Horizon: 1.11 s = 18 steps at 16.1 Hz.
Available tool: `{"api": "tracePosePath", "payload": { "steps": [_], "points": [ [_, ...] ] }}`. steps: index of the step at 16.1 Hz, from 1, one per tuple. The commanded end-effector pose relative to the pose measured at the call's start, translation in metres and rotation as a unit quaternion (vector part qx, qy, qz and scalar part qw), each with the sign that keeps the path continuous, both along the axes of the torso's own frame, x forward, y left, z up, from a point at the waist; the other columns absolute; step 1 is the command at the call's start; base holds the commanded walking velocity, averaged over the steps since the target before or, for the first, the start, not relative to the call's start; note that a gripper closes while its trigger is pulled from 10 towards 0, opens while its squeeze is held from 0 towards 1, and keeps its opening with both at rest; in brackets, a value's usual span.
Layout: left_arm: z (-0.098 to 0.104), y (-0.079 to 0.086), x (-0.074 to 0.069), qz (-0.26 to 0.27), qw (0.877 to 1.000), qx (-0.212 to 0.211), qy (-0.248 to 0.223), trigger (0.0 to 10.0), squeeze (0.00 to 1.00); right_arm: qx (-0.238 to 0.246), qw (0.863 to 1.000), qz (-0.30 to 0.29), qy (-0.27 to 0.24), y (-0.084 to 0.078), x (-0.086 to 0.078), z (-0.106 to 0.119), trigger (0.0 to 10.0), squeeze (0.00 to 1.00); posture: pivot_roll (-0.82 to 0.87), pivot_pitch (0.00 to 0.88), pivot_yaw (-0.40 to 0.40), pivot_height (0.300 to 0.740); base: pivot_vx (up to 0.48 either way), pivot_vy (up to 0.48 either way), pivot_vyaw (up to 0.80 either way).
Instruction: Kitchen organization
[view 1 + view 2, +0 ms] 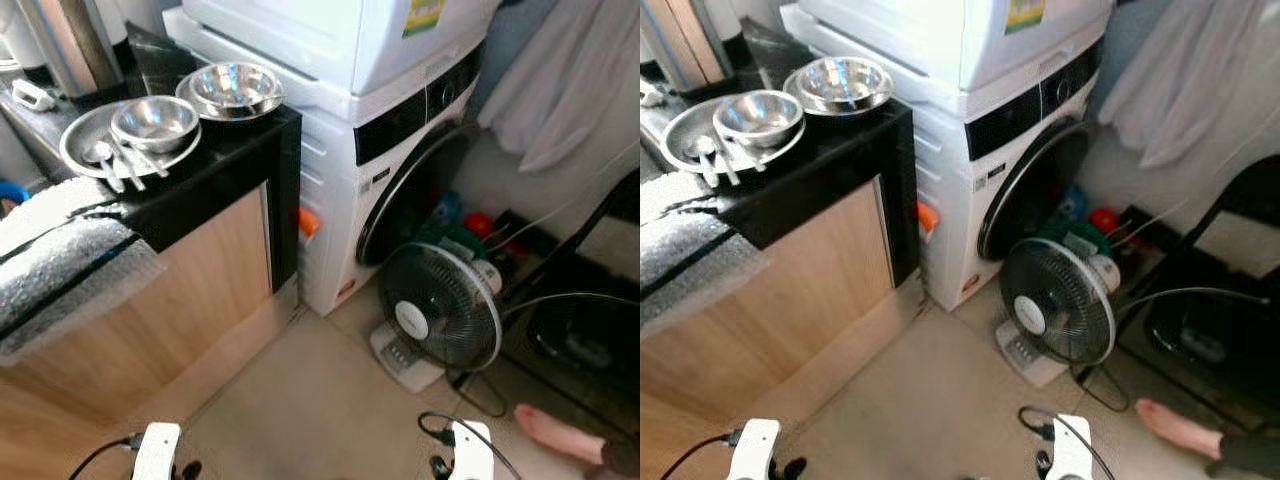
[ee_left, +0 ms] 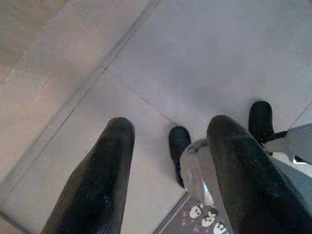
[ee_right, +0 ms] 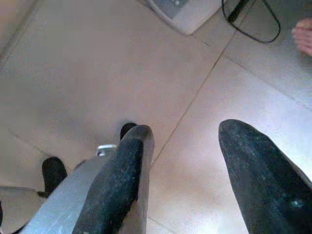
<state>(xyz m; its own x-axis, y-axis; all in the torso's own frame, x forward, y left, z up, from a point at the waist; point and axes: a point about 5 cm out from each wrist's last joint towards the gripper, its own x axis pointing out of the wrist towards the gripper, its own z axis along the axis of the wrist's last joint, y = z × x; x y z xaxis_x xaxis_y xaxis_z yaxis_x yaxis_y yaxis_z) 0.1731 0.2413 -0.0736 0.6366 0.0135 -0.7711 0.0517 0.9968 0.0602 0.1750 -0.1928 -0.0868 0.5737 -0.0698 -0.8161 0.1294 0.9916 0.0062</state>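
A large steel bowl point(image 1: 237, 88) stands on the corner of the black counter point(image 1: 240, 150). Beside it a smaller steel bowl point(image 1: 155, 121) sits on a steel plate point(image 1: 80, 150) with a few spoons point(image 1: 116, 166). Both arms hang low over the tiled floor, well below and in front of the counter. My left gripper point(image 2: 170, 126) is open with nothing between its fingers. My right gripper point(image 3: 187, 131) is also open and empty above the floor tiles.
A white washing machine point(image 1: 400, 150) with its door ajar stands right of the wooden cabinet point(image 1: 170, 290). A floor fan point(image 1: 440, 305) with a cable sits before it. A person's foot point(image 1: 560, 432) rests at the lower right. Bubble wrap point(image 1: 60, 260) covers the counter's near left end.
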Motion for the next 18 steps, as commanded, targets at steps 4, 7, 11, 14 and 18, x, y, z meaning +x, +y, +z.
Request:
{"api": "tracePosePath", "payload": {
  "steps": [4, 7, 11, 14, 18],
  "points": [
    [-0.0076, 0.0008, -0.0165, 0.019, 0.999, -0.009, 0.025, 10.0, 0.00, 0.002, 1.000, -0.007, 0.005, -0.0013, -0.0050, -0.0020, 10.0, 0.00, 0.07, 0.140, -0.017, 0.740, 0.000, 0.000, 0.00],
    [-0.0077, 0.0010, -0.0168, 0.024, 0.999, -0.011, 0.024, 10.0, 0.00, 0.003, 1.000, -0.008, 0.002, -0.0008, -0.0042, -0.0017, 10.0, 0.00, 0.07, 0.138, -0.017, 0.740, 0.000, 0.086, 0.00],
    [-0.0079, 0.0014, -0.0173, 0.022, 0.999, -0.009, 0.027, 10.0, 0.00, 0.004, 1.000, -0.008, 0.001, -0.0003, -0.0043, -0.0017, 10.0, 0.00, 0.07, 0.137, -0.017, 0.740, 0.000, 0.259, 0.00],
    [-0.0080, 0.0017, -0.0175, 0.023, 0.999, -0.009, 0.028, 10.0, 0.00, 0.002, 1.000, -0.001, 0.001, -0.0001, -0.0040, -0.0016, 10.0, 0.00, 0.07, 0.136, -0.015, 0.740, 0.000, 0.259, 0.00],
    [-0.0078, 0.0020, -0.0174, 0.021, 0.999, -0.008, 0.029, 10.0, 0.00, 0.002, 1.000, 0.001, -0.013, 0.0006, -0.0008, 0.0003, 10.0, 0.00, 0.07, 0.133, -0.014, 0.740, 0.000, 0.190, 0.75]
  ]
}}
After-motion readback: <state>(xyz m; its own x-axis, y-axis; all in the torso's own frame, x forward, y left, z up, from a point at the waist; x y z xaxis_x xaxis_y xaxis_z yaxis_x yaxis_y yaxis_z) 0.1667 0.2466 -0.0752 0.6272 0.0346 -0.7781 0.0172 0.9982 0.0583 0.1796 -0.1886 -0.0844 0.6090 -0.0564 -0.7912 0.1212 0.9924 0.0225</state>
